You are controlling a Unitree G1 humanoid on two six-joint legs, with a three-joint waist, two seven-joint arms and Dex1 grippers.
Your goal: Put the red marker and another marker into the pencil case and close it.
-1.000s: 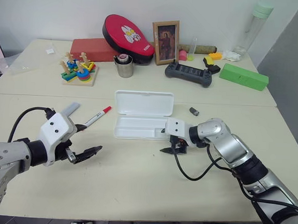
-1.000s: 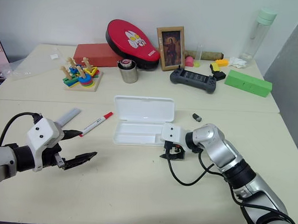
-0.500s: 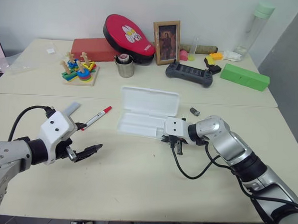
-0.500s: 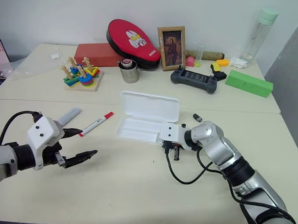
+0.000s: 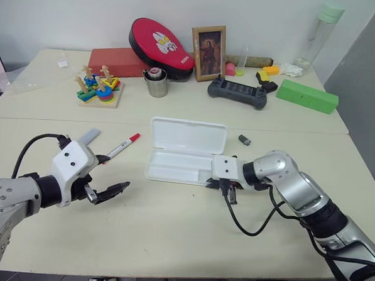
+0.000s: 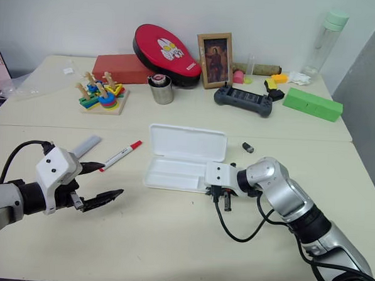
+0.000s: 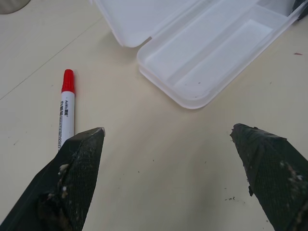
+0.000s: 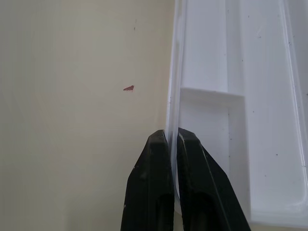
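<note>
Two fingers of the right gripper (image 8: 172, 139), spread wide a second ago, now pinch the near wall of the open, empty pencil case (image 5: 187, 153), which has slid slightly rightward, being dragged nearer, probably for loading; the red marker (image 5: 123, 146) lies beside the left gripper (image 5: 104, 177), jaws open; cream table (image 5: 170, 234), white wall behind.

Two cream tables (image 5: 169, 240) stand joined before a white wall (image 5: 87, 9); grey panel (image 5: 367, 80) at 3 o'clock.
</note>
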